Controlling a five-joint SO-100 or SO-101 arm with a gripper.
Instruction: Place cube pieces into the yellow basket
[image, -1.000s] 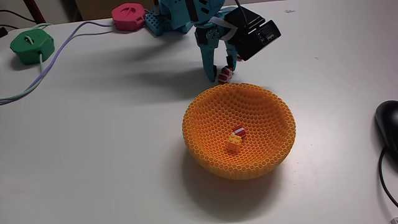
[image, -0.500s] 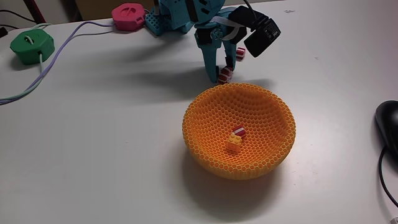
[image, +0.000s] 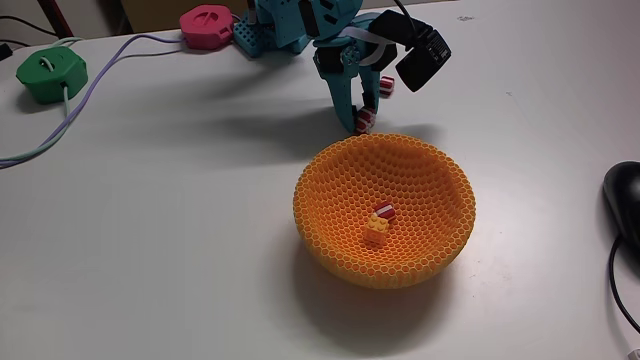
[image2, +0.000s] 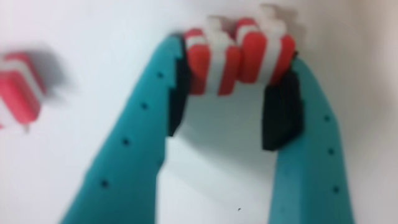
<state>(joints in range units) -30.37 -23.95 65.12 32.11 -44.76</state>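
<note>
The yellow basket (image: 440, 235) sits mid-table in the fixed view, with one red-and-white cube piece (image: 383, 212) and one yellow cube piece (image: 377, 232) on its bottom. Just behind its far rim my teal gripper (image: 360, 120) points down at the table, shut on a red-and-white striped cube piece (image: 364, 121). In the wrist view that striped piece (image2: 239, 53) is clamped between the black pads (image2: 283, 115) at the tips of my gripper (image2: 233, 68). Another striped cube piece (image: 385, 85) (image2: 18, 93) lies on the table beside the gripper.
A green puck (image: 52, 73) and a pink puck (image: 207, 24) with pale cables lie at the back left. A black mouse (image: 625, 205) sits at the right edge. The arm's teal base (image: 280, 25) stands at the back.
The wrist with its black camera rolled up and to the right, uncovering the cube piece behind it. The fingers stayed at the striped piece by the basket rim.
</note>
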